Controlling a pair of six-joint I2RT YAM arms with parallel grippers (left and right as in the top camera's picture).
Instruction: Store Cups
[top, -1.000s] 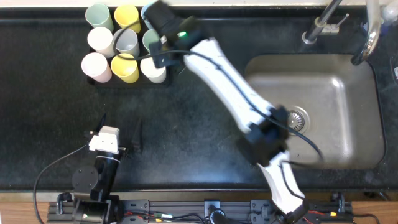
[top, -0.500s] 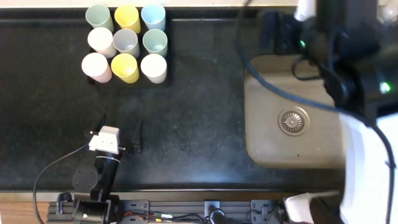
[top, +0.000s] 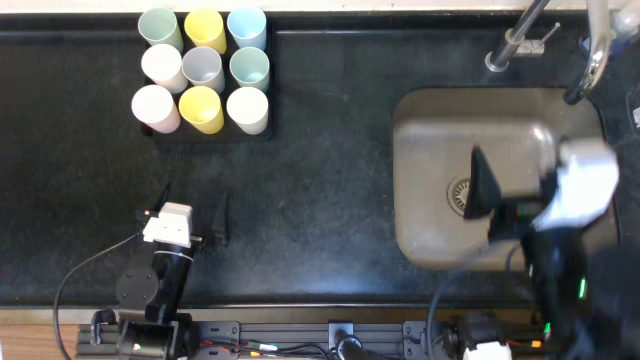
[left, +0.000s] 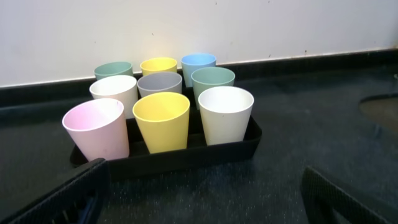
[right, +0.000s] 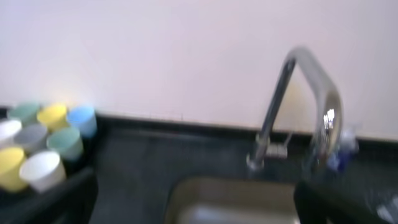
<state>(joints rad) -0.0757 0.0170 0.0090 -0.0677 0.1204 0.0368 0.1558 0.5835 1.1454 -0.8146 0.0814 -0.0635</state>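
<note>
status: the right gripper (top: 490, 202) has withdrawn. one second ago the right arm was stretched across the worktop with its end effector over the far corner of the black plastic tray (top: 215, 137). it now hangs above the stainless steel sink (top: 430, 130), and the tray lies well off to its side, across the dark worktop (top: 330, 200). its fingers are spread and hold nothing. the chrome tap (right: 292, 106) stands ahead of it.

the left gripper (left: 208, 205) has not moved. its fingers are spread and empty, and it faces the tray from a short way back.

task items: the nine pastel plastic cups (top: 203, 68) stand upright in the tray in three rows of three, one per position. from the left gripper, the nearest row is pink, yellow and white. the middle row is white, grey and green, and the far row is green, yellow and blue.

assessment: with the tray full, no loose cup on the worktop and both end effectors empty, the storing step appears finished. the withdrawal reads as a return to rest.
</note>
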